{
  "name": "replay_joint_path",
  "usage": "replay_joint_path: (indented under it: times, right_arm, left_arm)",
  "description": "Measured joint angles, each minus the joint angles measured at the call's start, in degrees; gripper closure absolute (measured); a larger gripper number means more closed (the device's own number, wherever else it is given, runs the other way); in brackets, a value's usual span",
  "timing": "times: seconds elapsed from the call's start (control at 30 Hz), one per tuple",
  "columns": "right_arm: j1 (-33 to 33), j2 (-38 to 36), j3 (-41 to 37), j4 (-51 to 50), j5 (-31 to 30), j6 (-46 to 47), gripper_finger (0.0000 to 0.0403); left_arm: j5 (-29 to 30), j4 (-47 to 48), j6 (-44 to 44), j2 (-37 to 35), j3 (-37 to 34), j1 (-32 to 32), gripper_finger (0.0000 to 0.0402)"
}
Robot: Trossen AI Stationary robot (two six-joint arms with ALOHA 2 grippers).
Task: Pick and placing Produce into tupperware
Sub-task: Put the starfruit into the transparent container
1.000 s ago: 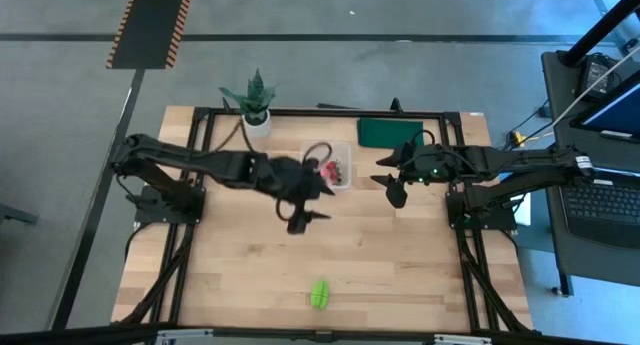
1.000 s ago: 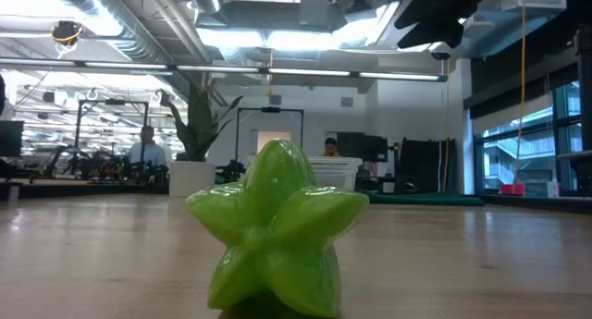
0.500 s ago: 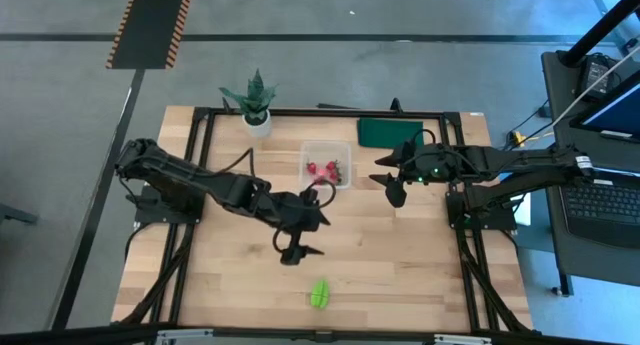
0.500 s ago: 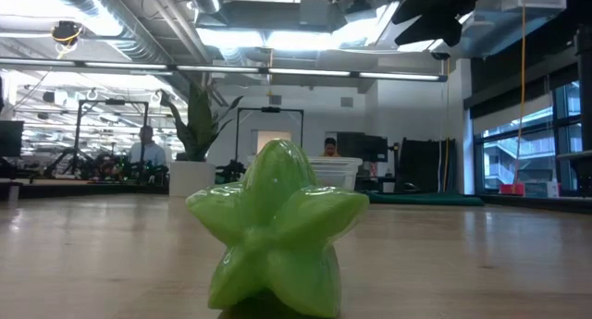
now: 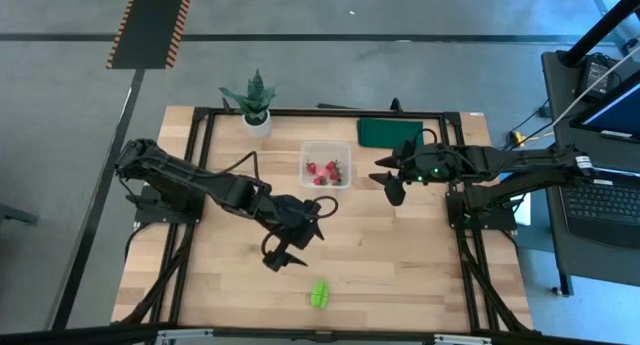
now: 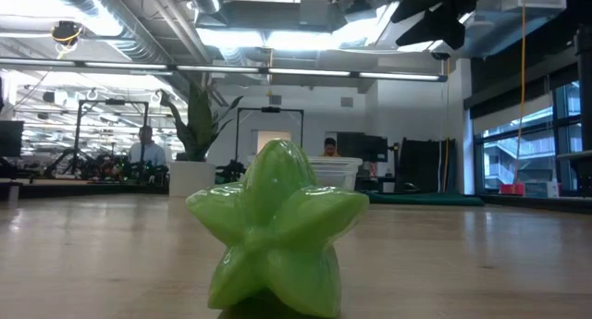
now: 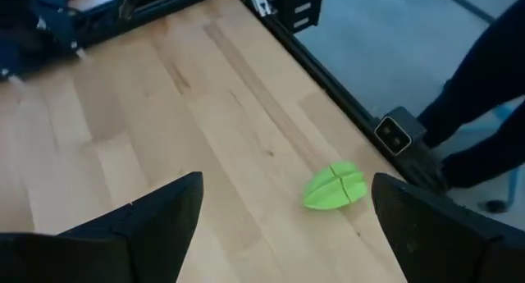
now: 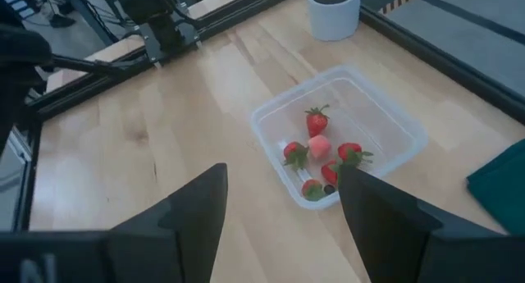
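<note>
From above, the left gripper [image 5: 283,249] is seen over the bare wood of the table [image 5: 400,255], its fingers spread wide and holding nothing. It is placed near the green fruit [image 5: 319,293], which lies close to the table's front edge, well apart from the clear box [image 5: 327,163]. Several red berries [image 5: 322,170] are contained in that box. The right gripper [image 5: 388,182] is positioned just beside the box, near a dark green pad [image 5: 386,131]; a potted plant [image 5: 254,101] is located at the far edge.

At table height, the green fruit [image 6: 275,228] is shown resting on the wood, star-shaped from this end.

Through the left wrist camera, the green fruit [image 7: 335,185] is seen ahead of the two wide-set fingers [image 7: 152,217], untouched.

Through the right wrist camera, the clear box [image 8: 394,123] is shown holding red berries [image 8: 317,120] and one pink berry [image 8: 318,146]. The right fingers [image 8: 193,213] are parted and empty.
</note>
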State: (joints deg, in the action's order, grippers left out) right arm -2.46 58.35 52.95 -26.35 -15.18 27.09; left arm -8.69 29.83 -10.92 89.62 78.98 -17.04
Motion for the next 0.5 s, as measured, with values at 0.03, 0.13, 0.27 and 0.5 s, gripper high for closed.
replay_joint_path:
  times: [0.03,0.13,0.27,0.5]
  right_arm:
    - [0.0,0.0,0.0,0.0,0.0,0.5,0.0169]
    - [0.0,0.0,0.0,0.0,0.0,1.3,0.0169]
    - [0.0,0.0,0.0,0.0,0.2,1.3,0.0169]
    - [0.0,0.0,0.0,-0.9,6.0,-2.8,0.0169]
  left_arm:
    - [0.0,0.0,1.3,0.0,0.0,0.0,0.0055]
    - [0.0,0.2,10.8,0.0,0.0,-0.2,0.0056]
    - [0.4,1.1,25.6,0.0,0.0,-0.9,0.0056]
    - [6.0,-0.3,45.0,1.1,0.0,-4.0,0.0056]
